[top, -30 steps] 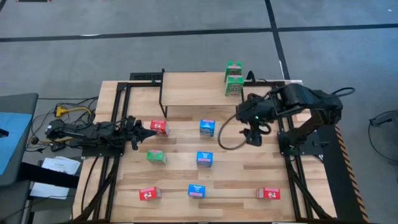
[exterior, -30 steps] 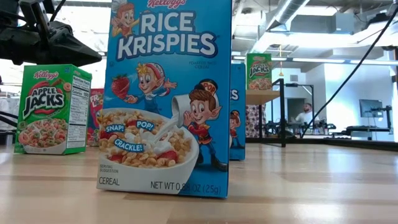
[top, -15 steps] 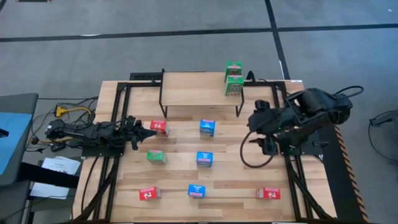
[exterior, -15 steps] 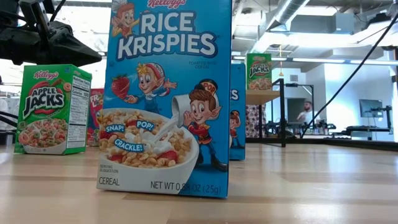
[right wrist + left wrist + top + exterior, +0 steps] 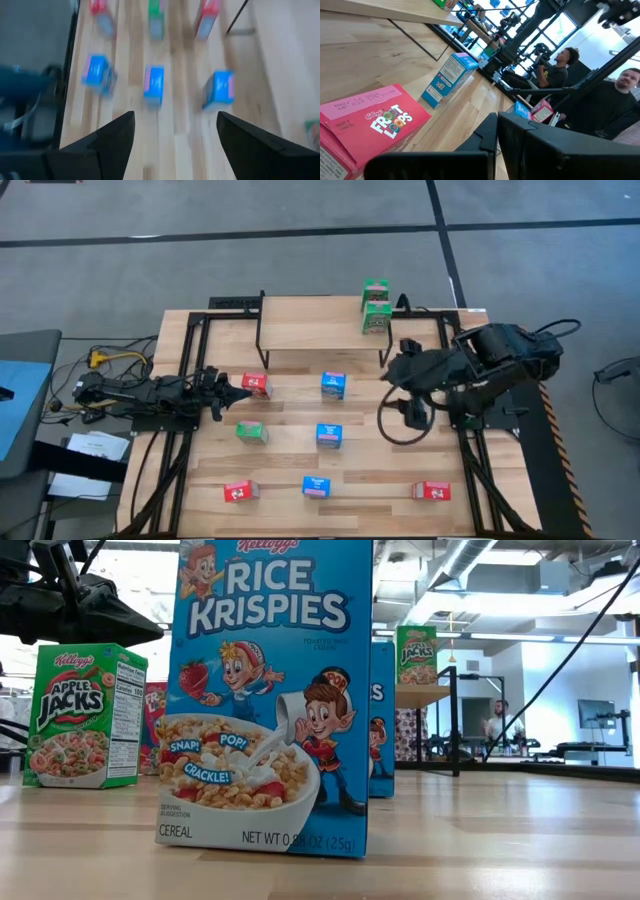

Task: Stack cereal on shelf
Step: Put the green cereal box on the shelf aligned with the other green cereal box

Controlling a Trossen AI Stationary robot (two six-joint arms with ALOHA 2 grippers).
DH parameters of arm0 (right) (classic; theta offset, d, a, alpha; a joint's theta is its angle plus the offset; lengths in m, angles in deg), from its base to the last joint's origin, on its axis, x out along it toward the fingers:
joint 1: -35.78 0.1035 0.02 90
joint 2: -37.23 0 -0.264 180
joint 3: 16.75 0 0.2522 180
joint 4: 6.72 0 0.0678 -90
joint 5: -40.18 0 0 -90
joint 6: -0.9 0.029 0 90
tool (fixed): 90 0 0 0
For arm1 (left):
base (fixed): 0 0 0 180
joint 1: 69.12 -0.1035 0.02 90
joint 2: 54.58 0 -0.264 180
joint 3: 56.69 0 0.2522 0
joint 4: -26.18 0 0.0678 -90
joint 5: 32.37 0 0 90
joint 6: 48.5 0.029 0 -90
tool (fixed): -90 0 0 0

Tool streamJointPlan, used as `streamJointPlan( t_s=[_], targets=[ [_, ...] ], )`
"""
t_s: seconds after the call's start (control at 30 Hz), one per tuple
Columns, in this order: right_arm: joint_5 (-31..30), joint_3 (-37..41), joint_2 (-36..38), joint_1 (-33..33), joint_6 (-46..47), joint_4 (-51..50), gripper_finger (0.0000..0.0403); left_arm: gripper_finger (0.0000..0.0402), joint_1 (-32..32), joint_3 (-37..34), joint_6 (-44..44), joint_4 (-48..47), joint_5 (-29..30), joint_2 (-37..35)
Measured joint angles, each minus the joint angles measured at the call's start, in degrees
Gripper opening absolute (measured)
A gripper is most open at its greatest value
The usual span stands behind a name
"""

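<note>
Two green cereal boxes [image 5: 376, 310] stand one behind the other on the right end of the light wood shelf [image 5: 310, 325]. Several red, blue and green boxes stand upright on the table, among them a red one [image 5: 256, 385], a blue one [image 5: 333, 385] and a green one [image 5: 252, 432]. My right gripper [image 5: 175, 137] hangs open and empty above the table's right part [image 5: 412, 410], pointing slantwise down toward the blue boxes. My left gripper [image 5: 240, 390] is shut, level, at the table's left, its tips beside the red box [image 5: 375, 125].
A large blue box [image 5: 270, 690] stands close to the low camera, a green one [image 5: 85, 715] to its left. A loose cable loop [image 5: 392, 430] hangs under the right arm. The table's right middle has free room. People sit in the room beyond [image 5: 555, 70].
My right arm has risen a little, and its gripper has tipped while staying open and empty. The boxes have stayed where they were.
</note>
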Motion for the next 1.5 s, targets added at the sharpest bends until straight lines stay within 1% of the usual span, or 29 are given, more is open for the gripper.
streamJointPlan(
  t_s=[0.1,0.17,0.23,0.3,0.43,0.57,0.67,0.87,1.0,1.2,1.3,1.4,1.47,1.5],
  targets=[
    [-1.86,0.0,-0.1,-1.64,-0.23,9.06,0.0305,0.0,0.01,-0.01,0.0,0.01,0.12,-0.01],
    [-1.97,0.0,0.0,-3.22,-0.47,14.83,0.0305,0.0,0.01,-0.01,0.0,0.02,0.38,-0.01],
    [-1.97,0.0,0.26,-4.92,-0.32,18.02,0.0305,0.0,0.0,-0.01,0.0,0.02,0.28,-0.01],
    [-1.97,0.0,0.44,-6.46,-0.12,19.15,0.0305,0.0,0.0,-0.02,0.0,0.02,0.09,-0.02],
    [-1.95,-0.02,0.42,-8.66,-0.1,17.25,0.0305,0.0,0.0,-0.01,0.0,0.02,0.04,0.0],
    [-1.93,-0.02,0.42,-9.61,0.01,12.71,0.0305,0.0,0.0,0.0,0.0,0.01,0.15,0.0],
    [-1.91,0.0,0.42,-9.91,-0.01,10.2,0.0305,0.0,0.0,-0.01,1.29,0.17,2.43,-0.02],
    [-1.88,-0.01,-0.37,-9.8,-0.04,7.85,0.0305,0.0,0.0,-0.02,6.29,0.36,4.77,-0.02],
    [-1.84,0.11,-1.51,-9.38,-0.06,6.07,0.0305,0.0,0.02,-0.01,13.19,0.52,6.81,-0.01],
    [-1.84,-0.01,-5.02,-7.21,1.3,4.13,0.0305,0.0,0.02,-0.02,19.56,1.94,7.94,-0.02],
    [-1.61,0.15,-6.54,-6.12,1.38,4.06,0.0305,0.0,0.02,-0.02,20.64,2.97,7.72,-0.02],
    [-1.71,-0.04,-8.34,-5.87,1.39,5.77,0.0305,0.0001,0.0,-0.02,20.26,3.63,5.7,-0.09],
    [-1.8,0.11,-9.4,-5.85,1.49,4.92,0.0305,0.0007,0.04,-0.02,20.18,4.02,4.83,0.06],
    [-1.89,0.02,-9.73,-5.87,1.46,6.05,0.0305,0.0013,0.04,-0.02,20.12,4.08,4.83,0.05]
  ],
)
